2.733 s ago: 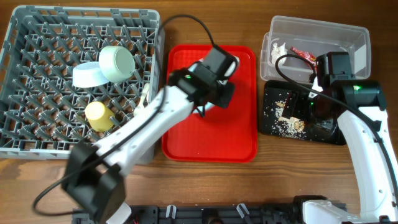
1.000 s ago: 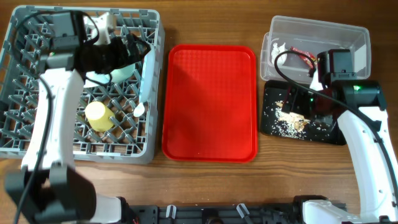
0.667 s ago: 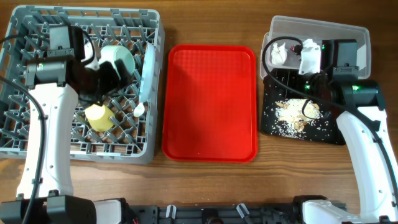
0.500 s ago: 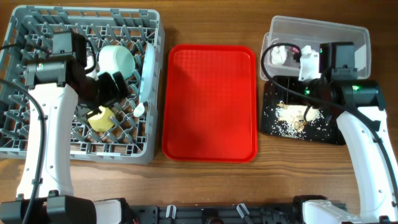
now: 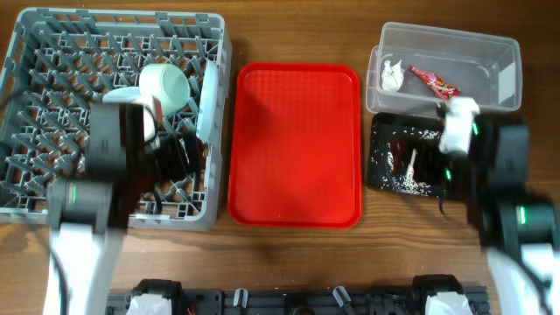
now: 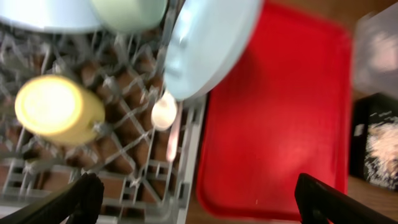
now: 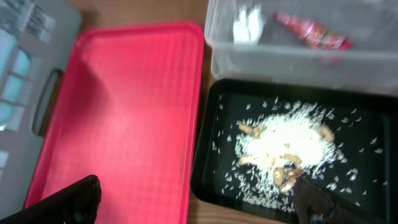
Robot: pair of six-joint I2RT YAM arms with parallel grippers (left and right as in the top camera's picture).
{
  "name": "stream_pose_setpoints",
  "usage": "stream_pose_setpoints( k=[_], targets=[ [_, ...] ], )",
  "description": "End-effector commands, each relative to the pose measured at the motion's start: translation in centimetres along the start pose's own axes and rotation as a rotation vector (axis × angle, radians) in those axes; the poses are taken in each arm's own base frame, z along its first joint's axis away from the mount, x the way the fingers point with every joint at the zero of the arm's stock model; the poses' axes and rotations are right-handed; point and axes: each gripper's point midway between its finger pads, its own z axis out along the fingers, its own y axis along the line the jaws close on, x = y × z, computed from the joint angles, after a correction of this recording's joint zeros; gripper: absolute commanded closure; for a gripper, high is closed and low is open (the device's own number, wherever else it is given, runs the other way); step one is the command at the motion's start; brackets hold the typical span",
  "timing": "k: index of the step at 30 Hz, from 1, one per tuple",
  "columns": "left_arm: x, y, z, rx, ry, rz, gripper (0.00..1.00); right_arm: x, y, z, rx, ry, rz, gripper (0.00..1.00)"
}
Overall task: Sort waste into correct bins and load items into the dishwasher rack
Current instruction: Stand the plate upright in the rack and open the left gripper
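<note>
The grey dishwasher rack (image 5: 52, 52) holds a mint bowl (image 5: 166, 85), a white plate (image 5: 208, 101) on edge, a yellow cup (image 6: 59, 109) and a white spoon (image 6: 165, 112). My left gripper (image 5: 182, 150) hangs open and empty above the rack's right edge, its fingertips (image 6: 87, 196) wide apart. The clear tub (image 5: 490, 52) contains a white tissue (image 5: 391, 76) and a red wrapper (image 5: 432, 80). Pale food scraps (image 7: 289, 140) lie in the black tray (image 5: 394, 149). My right gripper (image 5: 444, 175) is open and empty above that tray's near side.
A bare red serving tray (image 5: 297, 144) lies between the rack and the two bins. A second pale bowl (image 5: 122, 94) sits in the rack beside the mint one. Wooden tabletop (image 5: 289, 254) runs along the front.
The plate went from the red tray into the rack and my left gripper let it go. Both arms have risen. The right gripper opened wider.
</note>
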Motion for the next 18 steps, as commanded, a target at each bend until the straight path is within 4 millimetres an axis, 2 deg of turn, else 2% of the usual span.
stream_pose_setpoints(
  k=[1, 6, 10, 18],
  targets=[
    [2.1, 0.4, -1.5, 0.037, -0.136, 0.052, 0.00, 1.1, -1.3, -2.6, 0.078, -0.143, -0.001, 0.01],
    [3.7, 0.8, -3.9, 0.075, -0.243, 0.056, 0.00, 1.0, -1.1, -5.4, 0.072, -0.251, -0.011, 0.00],
    [3.9, 0.9, -4.9, 0.087, -0.279, 0.058, 0.00, 1.0, -1.0, -5.4, 0.072, -0.252, -0.011, 0.00],
    [4.1, 0.9, -4.9, 0.086, -0.275, 0.058, 0.00, 1.1, -1.1, -5.2, 0.073, -0.242, -0.010, 0.00]
  ],
)
